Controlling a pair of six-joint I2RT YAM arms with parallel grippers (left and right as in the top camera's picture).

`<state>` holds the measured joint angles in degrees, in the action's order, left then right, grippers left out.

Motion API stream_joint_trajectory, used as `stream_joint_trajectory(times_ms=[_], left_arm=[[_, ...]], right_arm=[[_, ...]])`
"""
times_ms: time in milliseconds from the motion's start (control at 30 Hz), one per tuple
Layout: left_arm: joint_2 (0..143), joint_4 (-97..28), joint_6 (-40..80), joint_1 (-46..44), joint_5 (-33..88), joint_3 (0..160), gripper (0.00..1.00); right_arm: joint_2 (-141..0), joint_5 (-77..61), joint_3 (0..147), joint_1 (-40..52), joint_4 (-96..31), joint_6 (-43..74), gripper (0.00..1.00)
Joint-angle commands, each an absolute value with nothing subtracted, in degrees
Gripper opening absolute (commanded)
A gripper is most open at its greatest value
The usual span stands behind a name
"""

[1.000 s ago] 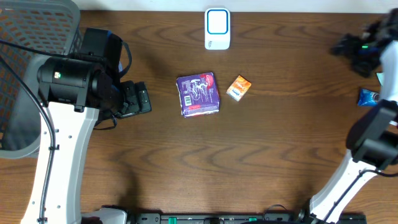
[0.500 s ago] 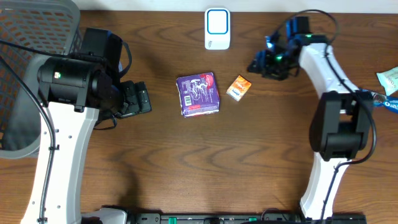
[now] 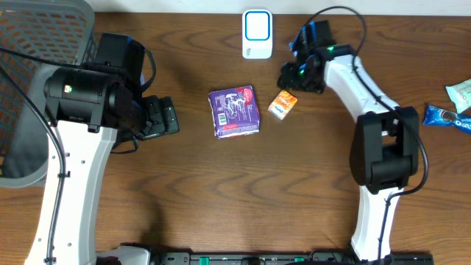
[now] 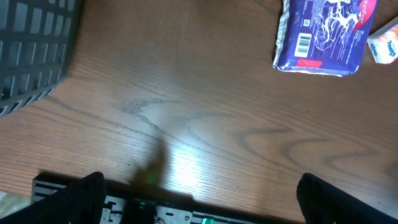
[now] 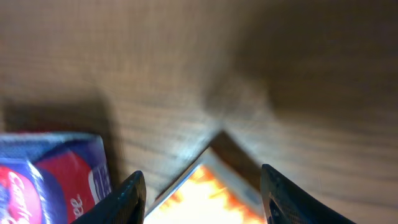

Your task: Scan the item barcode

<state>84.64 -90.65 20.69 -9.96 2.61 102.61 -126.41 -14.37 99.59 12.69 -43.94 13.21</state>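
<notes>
On the far left there is one gray mesh basket at the table's corner. There are two robot arms, one on each side.

The left claw hangs over bare wood, beside the basket and well apart from the packs. In its own camera its two black fingers sit far apart at the bottom corners. This claw is wide open and holds nothing.

Next comes one purple pack, lying flat near the middle of the brown table. The left wrist camera shows one white barcode sticker on it.

Above it, at the back edge, stands one white scanner with a blue square on top.

Just to the right of the purple pack lies one small orange box. It rests on the table, between the purple pack and the right claw.

The right claw hangs close to the orange box, just up and to the right of it. In its own blurry camera, the two fingers stand apart with a corner of the box between them. The claw is open. I cannot tell if a finger touches the box.

At the far right edge lie two more snack packs, one dark blue and one pale green.
</notes>
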Motion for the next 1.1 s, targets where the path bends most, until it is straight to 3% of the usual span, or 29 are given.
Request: stream_joint_trajectory(times_ms=[0,133,267,367,533,633,767,833,900,933,1000,1067], left_arm=[[84.97,-90.80,19.94,-9.82,1.87,102.61,0.98],[84.97,-90.83,19.94,-9.82,1.87,102.61,0.98],[84.97,-90.80,19.94,-9.82,1.87,102.61,0.98],[84.97,-90.83,19.94,-9.82,1.87,102.61,0.98],[84.97,-90.80,19.94,-9.82,1.87,102.61,0.98],[84.97,-90.80,19.94,-9.82,1.87,102.61,0.98],[84.97,-90.80,19.94,-9.82,1.87,102.61,0.98],[84.97,-90.83,19.97,-9.82,1.87,102.61,0.98],[84.97,-90.80,19.94,-9.82,1.89,102.61,0.98],[84.97,-90.83,19.94,-9.82,1.87,102.61,0.98],[84.97,-90.83,19.94,-9.82,1.87,102.61,0.98],[84.97,-90.83,19.94,-9.82,1.89,102.61,0.98]], right_arm=[[-126.72,-12.73,97.03,14.66,-45.30,13.39,0.51],[-126.72,-12.71,95.44,15.66,-47.70,11.92,0.48],[-126.23,-12.78,95.68,15.59,-54.06,12.62,0.35],[-124.88,-12.78,96.14,15.29,-61.30,13.74,0.35],[-120.88,-11.86,97.43,15.31,-72.07,13.17,0.46],[-118.28,-11.84,97.51,15.22,-73.80,9.74,0.66],[-116.57,-11.88,97.51,15.22,-72.66,1.56,0.77],[-116.60,-11.90,97.49,15.29,-72.79,-0.71,0.64],[-116.79,-11.90,97.49,15.64,-73.95,-4.47,0.34],[-116.79,-11.86,97.49,15.92,-74.89,-7.01,0.28],[-116.81,-11.86,97.47,16.69,-76.40,-11.64,0.27],[-116.81,-11.79,97.47,17.54,-77.19,-15.62,0.36]])
